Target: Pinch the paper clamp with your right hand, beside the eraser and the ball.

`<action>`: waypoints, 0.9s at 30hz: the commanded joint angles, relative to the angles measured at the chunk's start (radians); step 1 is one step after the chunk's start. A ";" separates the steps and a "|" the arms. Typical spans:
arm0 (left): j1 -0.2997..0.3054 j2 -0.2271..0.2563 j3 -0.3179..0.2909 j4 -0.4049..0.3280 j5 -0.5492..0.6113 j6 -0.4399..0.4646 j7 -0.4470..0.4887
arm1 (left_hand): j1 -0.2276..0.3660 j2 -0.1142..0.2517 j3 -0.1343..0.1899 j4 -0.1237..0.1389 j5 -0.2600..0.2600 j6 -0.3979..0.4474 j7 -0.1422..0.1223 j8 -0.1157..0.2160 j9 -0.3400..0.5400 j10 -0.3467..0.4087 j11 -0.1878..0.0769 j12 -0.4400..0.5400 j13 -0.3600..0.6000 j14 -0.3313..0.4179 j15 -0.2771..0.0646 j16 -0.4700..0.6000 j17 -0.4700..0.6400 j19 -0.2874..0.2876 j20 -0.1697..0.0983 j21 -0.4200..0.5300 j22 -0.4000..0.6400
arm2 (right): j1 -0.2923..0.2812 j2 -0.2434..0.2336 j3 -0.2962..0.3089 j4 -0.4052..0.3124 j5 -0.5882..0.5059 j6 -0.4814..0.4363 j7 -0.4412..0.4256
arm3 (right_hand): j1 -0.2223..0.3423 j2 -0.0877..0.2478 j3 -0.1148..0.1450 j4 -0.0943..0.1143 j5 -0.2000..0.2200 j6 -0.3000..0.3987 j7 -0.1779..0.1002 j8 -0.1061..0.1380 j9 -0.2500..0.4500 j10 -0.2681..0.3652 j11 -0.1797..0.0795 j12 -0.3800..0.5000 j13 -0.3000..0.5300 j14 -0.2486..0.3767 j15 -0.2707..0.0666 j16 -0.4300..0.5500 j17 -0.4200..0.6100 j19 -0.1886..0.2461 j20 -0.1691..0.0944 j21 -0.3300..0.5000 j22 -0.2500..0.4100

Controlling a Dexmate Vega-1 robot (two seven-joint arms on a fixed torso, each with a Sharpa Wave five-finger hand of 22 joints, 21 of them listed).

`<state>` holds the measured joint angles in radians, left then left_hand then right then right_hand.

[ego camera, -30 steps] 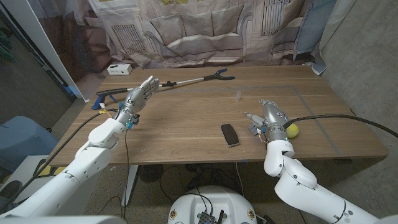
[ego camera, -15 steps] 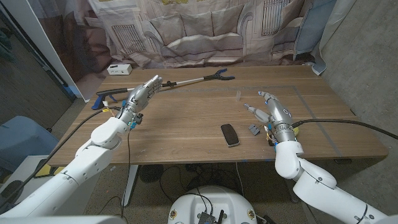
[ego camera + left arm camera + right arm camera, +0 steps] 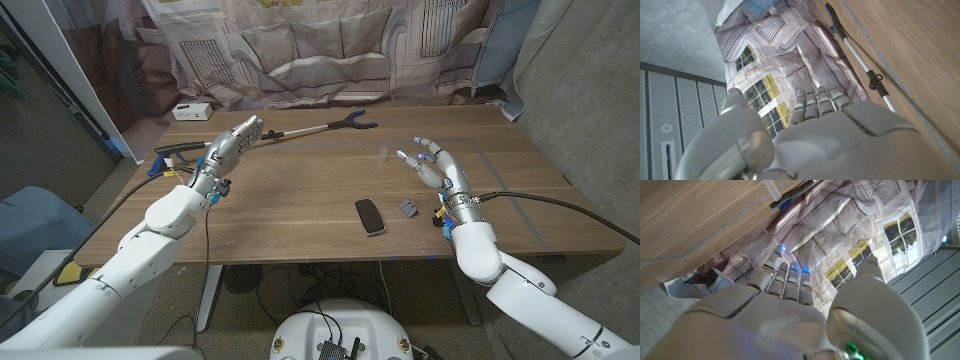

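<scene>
Hovering above the table (image 3: 300, 200) with fingers spread and empty, the right hand (image 3: 436, 168) stands just behind the clamp (image 3: 409, 208), which lies right of the black eraser (image 3: 369, 216); the left hand (image 3: 230, 145), fingers apart, holds nothing near the reacher (image 3: 300, 130).

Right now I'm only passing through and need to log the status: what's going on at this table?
A two-armed robot is working at a wooden table. Its right hand is raised with fingers spread, holding nothing, above and just behind the small grey paper clamp, which lies on the wood beside a black oval eraser. The left hand hovers open over a long silver reacher-grabber tool at the far side. The clamp is not pinched at this moment.
</scene>
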<state>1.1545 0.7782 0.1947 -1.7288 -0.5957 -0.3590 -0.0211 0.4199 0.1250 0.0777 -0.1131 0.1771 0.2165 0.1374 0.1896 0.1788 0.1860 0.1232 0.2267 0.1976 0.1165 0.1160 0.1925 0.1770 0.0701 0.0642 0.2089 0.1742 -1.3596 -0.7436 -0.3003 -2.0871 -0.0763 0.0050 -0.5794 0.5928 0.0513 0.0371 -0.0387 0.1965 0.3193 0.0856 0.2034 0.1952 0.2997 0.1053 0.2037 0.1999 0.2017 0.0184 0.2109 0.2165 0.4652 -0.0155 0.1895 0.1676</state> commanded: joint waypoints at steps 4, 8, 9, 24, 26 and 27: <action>0.017 0.026 -0.014 0.004 -0.012 -0.013 -0.049 | -0.015 0.000 0.004 0.006 -0.001 -0.024 0.008 -0.008 0.002 -0.023 0.002 -0.012 0.004 -0.020 -0.001 -0.008 0.003 -0.029 0.012 -0.014 0.004 | 0.079 0.038 0.039 0.216 0.330 0.378 0.298 | -0.031 0.000 -0.006 0.013 -0.003 0.008 0.013 0.002 0.002 -0.011 0.015 -0.004 0.001 -0.033 0.020 -0.009 0.004 -0.050 0.005 -0.013 0.003; 0.024 0.033 -0.021 -0.003 -0.011 -0.014 -0.049 | -0.018 0.001 0.005 0.007 -0.001 -0.040 0.005 -0.012 0.002 -0.036 0.000 -0.017 0.003 -0.037 -0.001 -0.013 0.003 -0.047 0.014 -0.020 0.004 | 0.111 0.041 0.034 0.255 0.411 0.411 0.386 | -0.053 0.003 -0.012 0.021 -0.002 -0.035 0.005 -0.015 0.001 -0.041 0.017 -0.013 0.001 -0.053 0.023 -0.014 0.005 -0.065 0.007 -0.011 0.003; 0.024 0.036 -0.023 -0.004 -0.008 -0.015 -0.050 | -0.018 0.001 0.005 0.007 -0.001 -0.040 0.006 -0.012 0.002 -0.037 -0.001 -0.017 0.003 -0.039 -0.001 -0.013 0.003 -0.048 0.013 -0.020 0.004 | 0.119 0.041 0.032 0.262 0.427 0.414 0.403 | -0.055 0.003 -0.012 0.022 -0.002 -0.039 0.003 -0.017 0.001 -0.043 0.018 -0.014 0.001 -0.055 0.025 -0.014 0.005 -0.067 0.008 -0.011 0.003; -0.008 0.014 -0.011 0.054 -0.030 -0.024 -0.082 | -0.028 -0.002 0.004 0.010 -0.001 -0.052 0.012 -0.011 0.001 -0.055 -0.006 -0.023 0.003 -0.064 0.002 -0.016 0.003 -0.069 0.003 -0.024 0.005 | 0.226 0.065 0.006 0.384 0.689 0.379 0.634 | -0.122 -0.012 -0.040 0.043 0.001 -0.079 0.021 -0.019 -0.002 -0.111 0.028 -0.022 0.000 -0.134 0.043 -0.027 0.005 -0.147 0.017 -0.016 0.003; -0.016 0.013 -0.007 0.062 -0.035 -0.021 -0.090 | -0.029 -0.002 0.004 0.011 -0.001 -0.053 0.012 -0.011 0.001 -0.059 -0.004 -0.024 0.003 -0.065 0.002 -0.016 0.003 -0.071 0.003 -0.024 0.005 | 0.236 0.068 0.003 0.401 0.715 0.374 0.656 | -0.130 -0.014 -0.043 0.046 0.001 -0.081 0.025 -0.019 -0.002 -0.119 0.028 -0.023 0.000 -0.141 0.046 -0.027 0.005 -0.154 0.017 -0.015 0.003; -0.020 0.014 -0.004 0.064 -0.037 -0.017 -0.093 | -0.030 -0.003 0.003 0.011 -0.001 -0.055 0.012 -0.011 0.001 -0.063 -0.004 -0.026 0.003 -0.067 0.002 -0.016 0.003 -0.072 0.003 -0.024 0.005 | 0.240 0.071 0.002 0.408 0.726 0.373 0.665 | -0.134 -0.014 -0.045 0.048 0.001 -0.082 0.026 -0.018 -0.002 -0.123 0.030 -0.023 0.000 -0.144 0.046 -0.027 0.005 -0.158 0.018 -0.016 0.003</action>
<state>1.1629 0.8000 0.1738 -1.6995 -0.6099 -0.3842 -0.0817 0.3961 0.1225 0.0790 -0.1060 0.1772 0.1707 0.1356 0.1809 0.1766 0.1297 0.1178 0.2032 0.1976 0.0603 0.1176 0.1769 0.1770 0.0038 0.0658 0.1875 0.1742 -1.1916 -0.6948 -0.2801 -1.7846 0.4589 0.3751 -0.0829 0.4718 0.0362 -0.0026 0.0017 0.1965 0.2442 0.1071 0.1881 0.1905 0.1869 0.1320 0.1831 0.2002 0.0670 0.0622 0.1847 0.2163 0.3174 0.0041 0.1770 0.1677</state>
